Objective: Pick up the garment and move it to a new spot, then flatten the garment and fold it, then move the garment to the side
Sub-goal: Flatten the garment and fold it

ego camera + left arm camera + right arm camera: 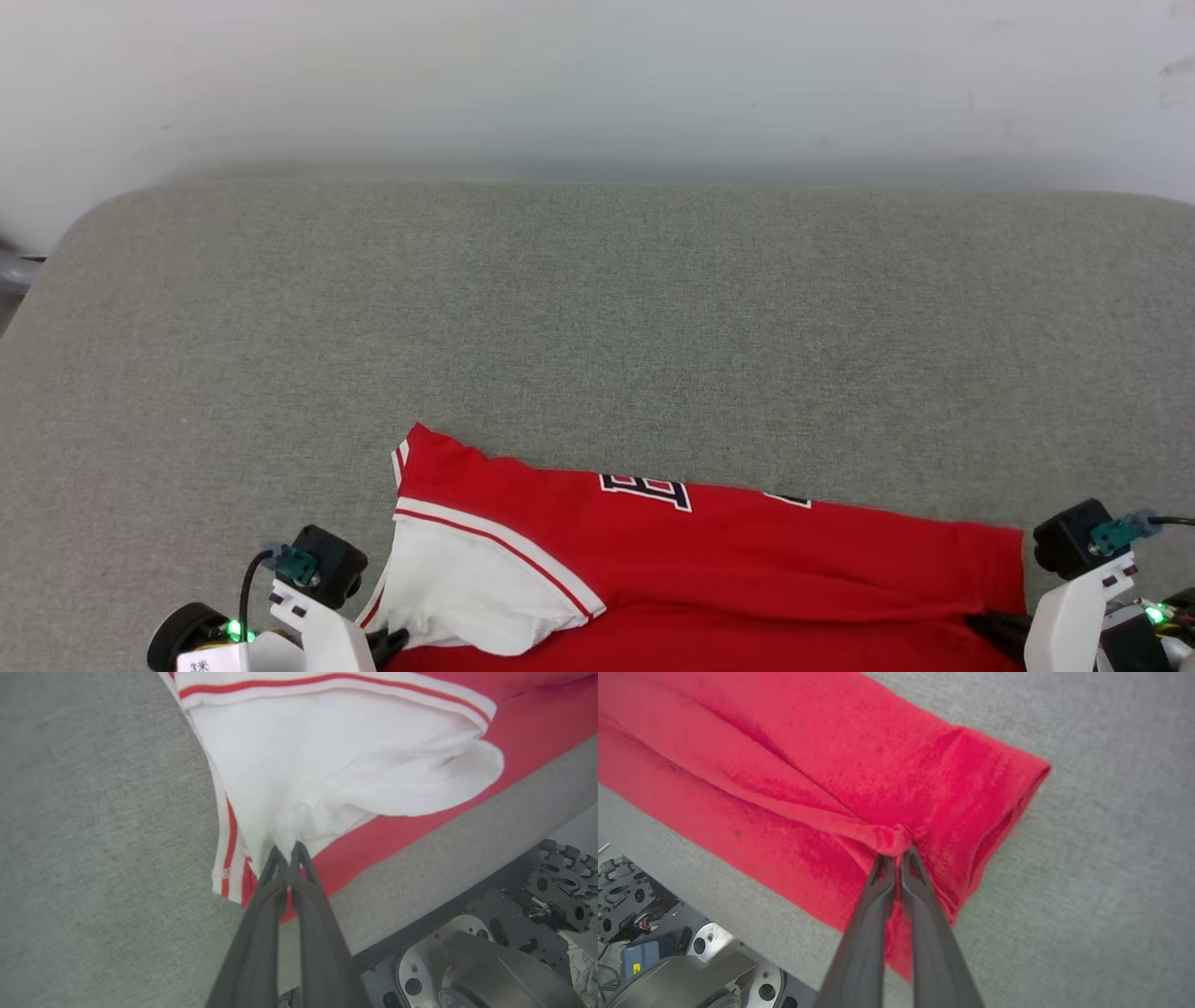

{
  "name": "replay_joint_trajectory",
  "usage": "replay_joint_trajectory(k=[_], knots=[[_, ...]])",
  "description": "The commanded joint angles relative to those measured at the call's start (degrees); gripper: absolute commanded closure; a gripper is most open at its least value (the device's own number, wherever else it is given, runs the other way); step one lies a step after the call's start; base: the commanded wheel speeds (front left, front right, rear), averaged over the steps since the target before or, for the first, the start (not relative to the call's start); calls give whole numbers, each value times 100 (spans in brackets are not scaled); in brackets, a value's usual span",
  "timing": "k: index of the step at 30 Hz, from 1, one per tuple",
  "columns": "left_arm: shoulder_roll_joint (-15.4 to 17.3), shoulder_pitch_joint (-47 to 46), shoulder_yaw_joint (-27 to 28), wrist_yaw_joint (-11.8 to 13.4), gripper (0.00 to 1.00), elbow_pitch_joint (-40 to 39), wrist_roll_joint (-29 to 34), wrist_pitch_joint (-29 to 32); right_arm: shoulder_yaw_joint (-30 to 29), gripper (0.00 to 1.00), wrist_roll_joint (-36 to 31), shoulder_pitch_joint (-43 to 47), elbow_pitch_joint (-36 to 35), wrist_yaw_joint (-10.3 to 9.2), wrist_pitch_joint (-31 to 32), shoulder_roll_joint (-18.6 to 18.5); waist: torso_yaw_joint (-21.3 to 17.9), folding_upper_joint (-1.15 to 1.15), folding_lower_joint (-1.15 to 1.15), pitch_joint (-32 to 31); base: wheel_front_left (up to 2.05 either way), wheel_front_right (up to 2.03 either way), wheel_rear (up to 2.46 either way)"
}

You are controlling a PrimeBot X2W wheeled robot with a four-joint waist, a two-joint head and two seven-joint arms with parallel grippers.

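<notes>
Left and right jaws pinch the garment (728, 560) on a grey fabric surface (597, 308).

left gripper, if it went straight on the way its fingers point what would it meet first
The left gripper is shut on the white sleeve of the garment, so it would press into that sleeve first, probably with the grey surface beneath.

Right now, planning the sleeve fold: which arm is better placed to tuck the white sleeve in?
Left, likely. Its jaws are shut on the white sleeve of the garment; the right jaws pinch the opposite red end.
</notes>
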Motion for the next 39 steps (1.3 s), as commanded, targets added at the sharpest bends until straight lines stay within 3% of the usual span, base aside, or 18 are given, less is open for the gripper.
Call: replay_joint_trajectory(k=[1,6,7,8,9,15,23,31,39], knots=[[-51,83,-12,-22,100,73,-21,-23,1,100,-6,89,51,-5,37,37,-4,0,0,27,0,0,0],[-263,171,-18,-109,100,457,-47,-122,33,100,-99,132,249,-5,-37,124,0,0,0,101,0,0,0],[-295,180,15,-97,100,516,-63,-177,6,87,-101,135,282,-6,-86,151,4,0,0,104,0,0,0],[-332,196,52,-62,64,579,-86,-241,-22,47,-109,135,299,-6,-150,174,7,0,0,101,0,0,0],[-366,215,104,-16,0,616,-105,-328,-73,0,-123,121,313,-6,-233,198,9,0,0,84,0,0,0],[-384,384,326,247,0,491,-50,-977,-418,0,-44,279,147,-6,-578,264,46,0,0,-98,0,0,0],[-268,600,790,1082,0,124,210,-2081,-1195,0,-257,581,-495,-5,-665,146,108,0,0,-219,0,0,0],[-535,908,1773,1912,0,-209,819,-2439,-2003,0,-494,862,-891,-5,-8,233,203,0,0,-182,0,0,0],[-1182,1791,3302,2231,0,-536,2218,-2441,-2655,0,-226,1068,-749,-5,946,439,354,0,0,-111,0,0,0]])
